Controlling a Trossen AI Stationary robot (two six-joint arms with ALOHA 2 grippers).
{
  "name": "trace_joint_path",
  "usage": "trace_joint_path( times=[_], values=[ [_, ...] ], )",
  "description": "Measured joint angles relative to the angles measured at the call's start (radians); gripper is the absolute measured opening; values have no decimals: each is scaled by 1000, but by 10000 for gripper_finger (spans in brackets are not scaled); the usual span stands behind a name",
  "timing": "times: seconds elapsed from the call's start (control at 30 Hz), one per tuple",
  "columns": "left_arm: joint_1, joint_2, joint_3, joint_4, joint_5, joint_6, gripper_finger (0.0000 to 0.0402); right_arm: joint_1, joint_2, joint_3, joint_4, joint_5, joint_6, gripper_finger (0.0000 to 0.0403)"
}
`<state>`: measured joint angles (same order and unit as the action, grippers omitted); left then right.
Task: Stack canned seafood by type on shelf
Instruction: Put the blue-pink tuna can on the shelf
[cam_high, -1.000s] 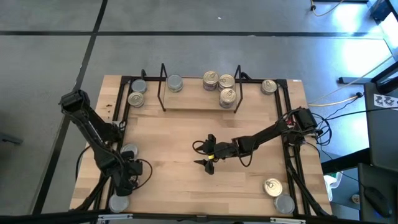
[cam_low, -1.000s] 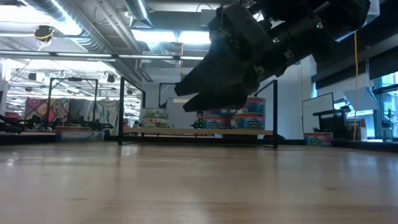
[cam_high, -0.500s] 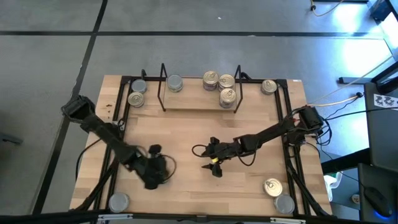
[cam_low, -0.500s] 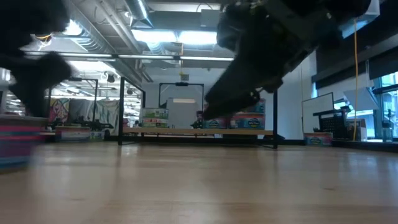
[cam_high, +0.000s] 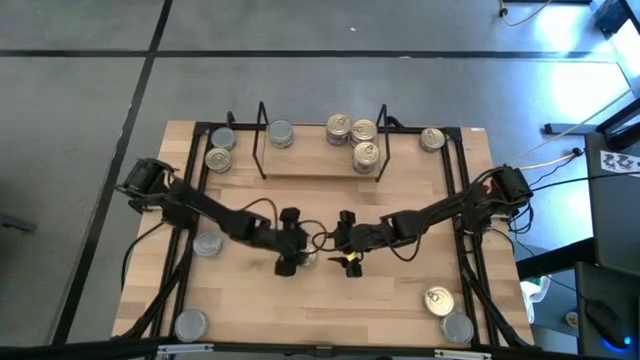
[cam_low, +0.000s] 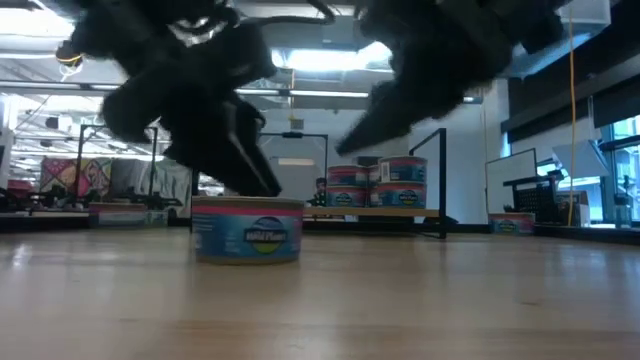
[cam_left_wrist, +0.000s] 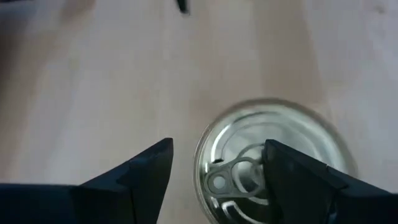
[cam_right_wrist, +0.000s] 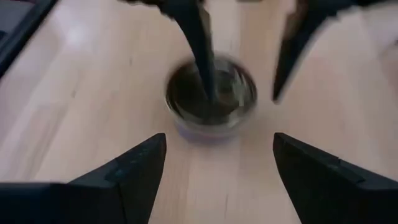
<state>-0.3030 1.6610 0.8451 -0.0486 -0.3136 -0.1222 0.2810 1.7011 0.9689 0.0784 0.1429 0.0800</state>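
A short tin (cam_low: 247, 230) with a pink-and-blue label and a pull-tab lid (cam_left_wrist: 249, 177) stands on its base at the table's middle (cam_high: 304, 259). My left gripper (cam_high: 290, 255) is open just above it; one finger (cam_left_wrist: 298, 180) is over the lid, the other (cam_left_wrist: 143, 177) is beside the tin. My right gripper (cam_high: 348, 258) is open and hovers just right of the tin, pointing at it (cam_right_wrist: 211, 99). The shelf (cam_high: 320, 166) stands at the far edge. It holds stacks of tins; one silver lid (cam_high: 282, 133) and three gold lids show from above. My left gripper is open over the tin, pointing down. One finger (cam_right_wrist: 200, 56) crosses the lid (cam_right_wrist: 233, 93) and its tip ends at the level of the tin's top rim (cam_low: 275, 197). I cannot tell whether it touches. The tin stands upright on the table.
Loose tins lie left of the shelf (cam_high: 218, 159), right of it (cam_high: 432, 139), near the left rail (cam_high: 207, 243), at the near left corner (cam_high: 190, 325) and at the near right corner (cam_high: 438, 300). Black rails (cam_high: 468, 250) edge the table.
My left arm has swung from the near left corner toward the table's middle, bringing a tin with it. The tin now stands upright on the wood in front of my right gripper. My right gripper has shifted slightly toward the right edge.
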Motion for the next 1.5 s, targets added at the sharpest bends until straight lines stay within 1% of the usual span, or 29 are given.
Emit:
trace_joint_path(
  times=[0.1, 0.17, 0.2, 0.27, 0.33, 0.47, 0.53, 0.67, 0.77, 0.93, 1.1, 1.27, 1.37, 1.5],
  values=[
    [-3, -64, 78, -139, 0, -26, 253, 0, -11, 24, 11, 6, -17, 293],
    [-21, -99, 74, -188, -1, -28, 253, 0, -10, 30, 54, 5, -17, 293],
    [-32, -107, 61, -185, 0, -26, 253, 0, -10, 31, 89, 4, -5, 293],
    [-54, -119, 22, -154, 2, -21, 253, 0, -9, 32, 170, -7, 60, 293],
    [-61, -122, -22, -76, 31, -6, 253, 1, -9, 36, 200, -51, 71, 293],
    [-30, -119, -125, 102, 73, 3, 253, 1, -8, 33, 151, -66, 51, 293],
    [-14, -121, -157, 181, 76, 18, 253, 1, -8, 33, 148, -66, 42, 293],
    [10, -92, -215, 291, 164, 45, 253, 1, 6, 32, 151, -66, 14, 293],
    [26, -67, -242, 386, 182, 58, 253, 1, 25, 34, 164, -66, -3, 293],
    [51, -37, -268, 422, 185, 59, 253, 1, 67, 32, 161, -75, -32, 294],
    [80, -11, -265, 459, 245, 19, 253, 1, 106, 31, 171, -90, -39, 294],
    [99, 4, -264, 467, 258, 5, 253, 12, 131, 32, 217, -125, -112, 294],
    [121, 15, -263, 471, 274, -11, 253, 35, 135, 31, 207, -80, -196, 294],
    [146, 16, -263, 471, 295, -36, 253, 70, 144, 32, 204, 11, -270, 294]
  ],
)
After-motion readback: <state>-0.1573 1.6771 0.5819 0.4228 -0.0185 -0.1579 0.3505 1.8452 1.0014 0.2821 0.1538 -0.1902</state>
